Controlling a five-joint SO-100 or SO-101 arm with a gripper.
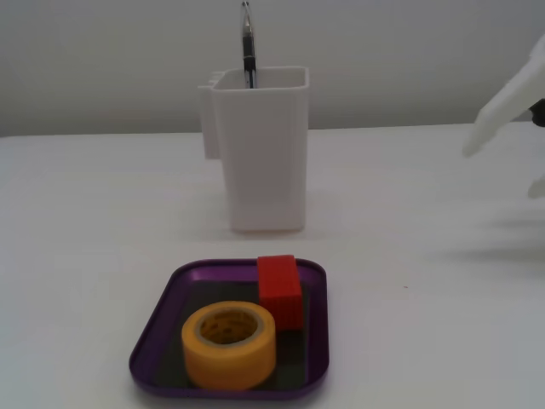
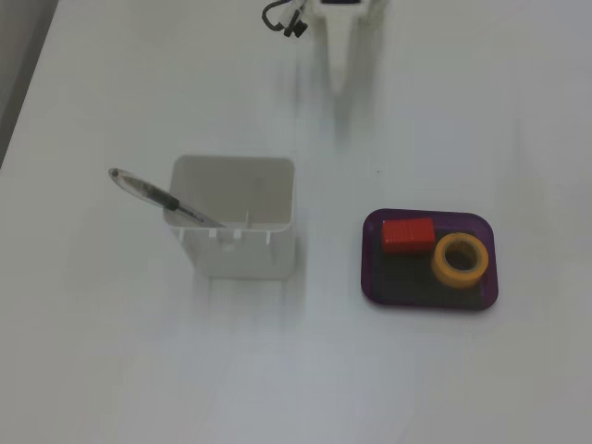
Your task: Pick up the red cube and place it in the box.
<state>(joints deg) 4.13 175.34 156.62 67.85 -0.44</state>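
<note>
The red cube (image 1: pixel 280 290) (image 2: pixel 408 234) is a matte block, slightly oblong, lying flat inside the purple box (image 1: pixel 162 319) (image 2: pixel 373 277) beside a yellow tape roll (image 1: pixel 229 345), its long axis toward the white container (image 1: pixel 260 149). The desk (image 1: pixel 426 324) is plain white. The fingers (image 2: pixel 354 69) stand slightly parted, holding nothing.

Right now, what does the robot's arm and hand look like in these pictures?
Only part shows. In the fixed view from above, the hand shows one long, slim white finger reaching down from the top edge, with a loop of black cables beside it. In the fixed view from the front, white angular plastic parts enter at the right edge, with a small dark piece. No markings are visible.
</note>
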